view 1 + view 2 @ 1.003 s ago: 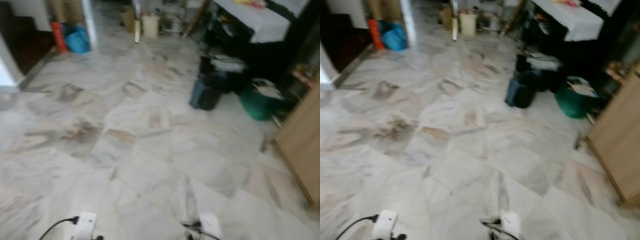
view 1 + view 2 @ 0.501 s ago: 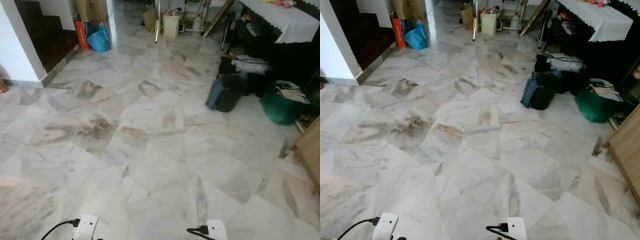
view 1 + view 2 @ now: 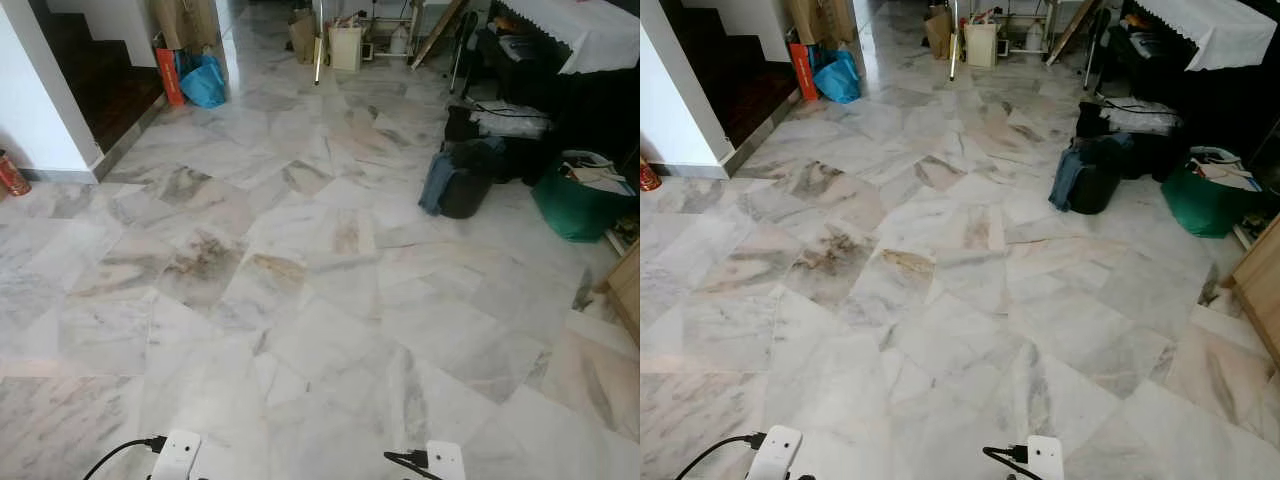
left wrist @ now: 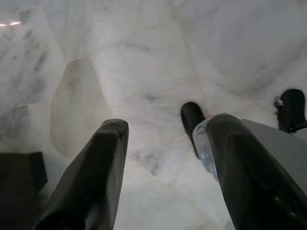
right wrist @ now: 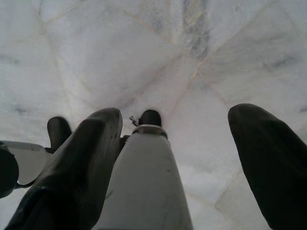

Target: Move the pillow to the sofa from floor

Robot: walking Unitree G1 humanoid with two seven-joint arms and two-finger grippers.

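Nothing of the job looks done yet: I can see no pillow or sofa from here, just marble floor (image 3: pixel 300 300). Both arms hang low, the left gripper (image 4: pixel 163 158) spread wide and empty, the right gripper (image 5: pixel 177 158) likewise. At two o'clock sit dark bags (image 3: pixel 465 175) and a green basket (image 3: pixel 580 205); at eleven, a blue bag (image 3: pixel 205 85). Finding, lifting and carrying all remain, I'd judge.

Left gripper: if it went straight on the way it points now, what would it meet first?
The marble floor. The left gripper hangs open, pointing down at bare tiles, with nothing between its fingers; how far off the floor is unclear.
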